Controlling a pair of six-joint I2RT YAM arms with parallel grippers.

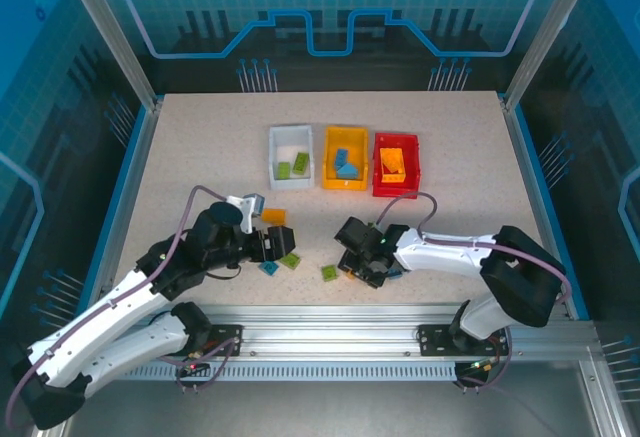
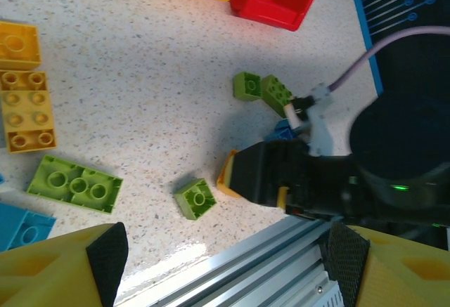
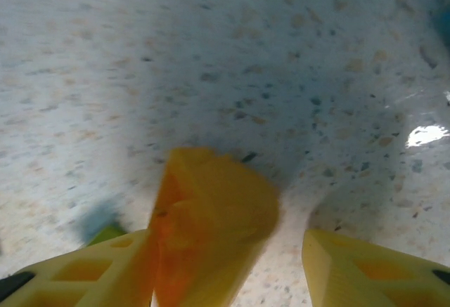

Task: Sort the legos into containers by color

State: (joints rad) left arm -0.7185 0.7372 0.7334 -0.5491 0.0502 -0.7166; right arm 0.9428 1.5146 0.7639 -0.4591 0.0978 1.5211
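Note:
Three bins stand in a row at the back: white [image 1: 290, 147] holding green bricks, orange-yellow [image 1: 345, 185] holding blue ones, red [image 1: 395, 189] holding an orange-yellow one. My left gripper [image 1: 272, 244] [image 2: 226, 245] is open over the table. A small green lego [image 2: 195, 198] lies ahead of it, untouched. My right gripper [image 1: 352, 265] [image 3: 228, 251] is low on the table and open around an orange-yellow lego [image 3: 211, 223]. The brick rests against its left finger [image 3: 84, 272], with a gap to the right finger [image 3: 365, 265]. That same lego [image 2: 228, 173] peeks out beside the black right gripper.
Loose legos lie about: orange-yellow bricks [image 2: 24, 117], a green plate [image 2: 74, 184], a blue brick [image 2: 21, 226], two green bricks [image 2: 264, 90] and a blue one [image 2: 285, 130] by the right arm. The aluminium rail [image 2: 281, 265] runs along the near edge.

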